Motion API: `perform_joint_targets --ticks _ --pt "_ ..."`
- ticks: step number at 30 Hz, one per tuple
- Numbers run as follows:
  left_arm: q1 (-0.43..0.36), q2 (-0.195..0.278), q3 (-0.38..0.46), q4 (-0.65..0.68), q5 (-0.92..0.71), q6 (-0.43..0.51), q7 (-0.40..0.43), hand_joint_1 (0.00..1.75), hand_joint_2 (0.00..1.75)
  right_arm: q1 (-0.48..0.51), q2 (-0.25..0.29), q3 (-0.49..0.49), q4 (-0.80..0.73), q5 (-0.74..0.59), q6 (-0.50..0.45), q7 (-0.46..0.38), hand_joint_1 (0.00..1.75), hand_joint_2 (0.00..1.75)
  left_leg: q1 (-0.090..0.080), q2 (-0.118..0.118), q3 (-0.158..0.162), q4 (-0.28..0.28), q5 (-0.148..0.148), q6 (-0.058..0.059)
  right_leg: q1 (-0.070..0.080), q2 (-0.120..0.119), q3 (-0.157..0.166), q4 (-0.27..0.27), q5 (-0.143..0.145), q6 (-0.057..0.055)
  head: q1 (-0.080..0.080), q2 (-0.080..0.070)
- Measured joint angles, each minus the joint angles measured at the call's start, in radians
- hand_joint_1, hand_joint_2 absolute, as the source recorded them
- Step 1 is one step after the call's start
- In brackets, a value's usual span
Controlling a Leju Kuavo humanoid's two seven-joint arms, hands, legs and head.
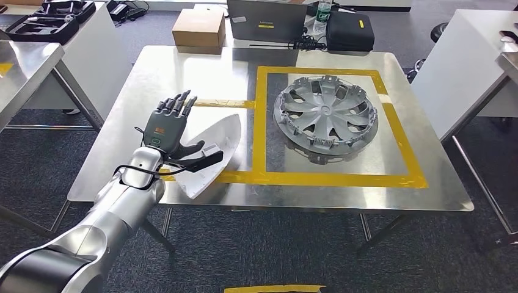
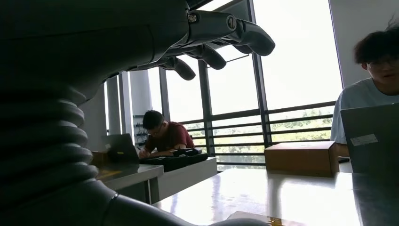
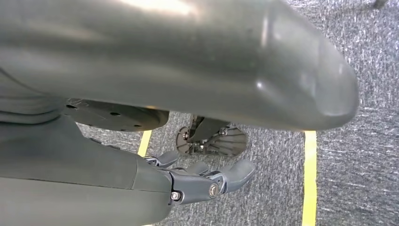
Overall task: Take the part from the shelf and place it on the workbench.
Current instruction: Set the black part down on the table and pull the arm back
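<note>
The part [image 1: 218, 141], a white pointed shell, lies on the steel workbench [image 1: 183, 73] near its front left, its lower edge across a yellow tape line [image 1: 317, 179]. My left hand [image 1: 171, 125] hovers at the part's left side with its fingers stretched out and apart; the thumb reaches over the part's lower half, and I see no grip. In the left wrist view the fingers [image 2: 211, 37] stand spread in the air above the workbench [image 2: 282, 193]. My right hand [image 3: 202, 181] hangs over the carpet floor, fingers loosely extended, holding nothing.
A grey wheel cover [image 1: 327, 116] lies inside the yellow taped square at the right. A cardboard box [image 1: 199, 29], a laptop [image 1: 266, 18] and a black bag [image 1: 349, 30] line the far edge. Other tables flank both sides. Two people [image 2: 164, 134] sit beyond.
</note>
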State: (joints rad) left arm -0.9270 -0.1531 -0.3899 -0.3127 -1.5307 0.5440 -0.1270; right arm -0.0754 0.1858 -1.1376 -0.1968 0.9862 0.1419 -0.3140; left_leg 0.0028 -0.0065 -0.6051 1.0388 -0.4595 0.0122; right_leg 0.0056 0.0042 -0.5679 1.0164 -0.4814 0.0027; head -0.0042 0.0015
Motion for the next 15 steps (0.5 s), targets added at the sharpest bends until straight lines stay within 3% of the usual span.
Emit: perform_joint_targets --ticks 5,9,15 --pt "0.007 0.001 0.001 -0.004 0.011 -0.009 -0.082 0.0 0.0 0.0 0.0 0.0 0.0 0.007 0.013 -0.005 0.0 0.0 0.0 0.0 0.0 0.0 0.0 0.0 0.0 0.0 0.0 0.0 0.0 0.0 0.0 0.0" --pt "0.009 0.004 0.001 -0.007 0.001 -0.01 -0.083 0.0 0.0 -0.001 0.0 0.0 0.0 0.009 0.014 -0.011 0.0 0.0 -0.001 0.0 0.0 0.001 0.0 0.0 -0.001 0.0 0.0 0.0 0.0 0.001 0.0 0.0" --pt "0.008 0.012 0.001 -0.011 -0.001 0.001 -0.084 0.0 0.0 -0.001 0.003 0.0 0.0 0.008 0.014 -0.014 0.0 0.0 -0.009 0.0 0.0 0.002 -0.001 0.007 -0.008 0.0 0.001 -0.003 0.002 0.011 0.0 0.0"
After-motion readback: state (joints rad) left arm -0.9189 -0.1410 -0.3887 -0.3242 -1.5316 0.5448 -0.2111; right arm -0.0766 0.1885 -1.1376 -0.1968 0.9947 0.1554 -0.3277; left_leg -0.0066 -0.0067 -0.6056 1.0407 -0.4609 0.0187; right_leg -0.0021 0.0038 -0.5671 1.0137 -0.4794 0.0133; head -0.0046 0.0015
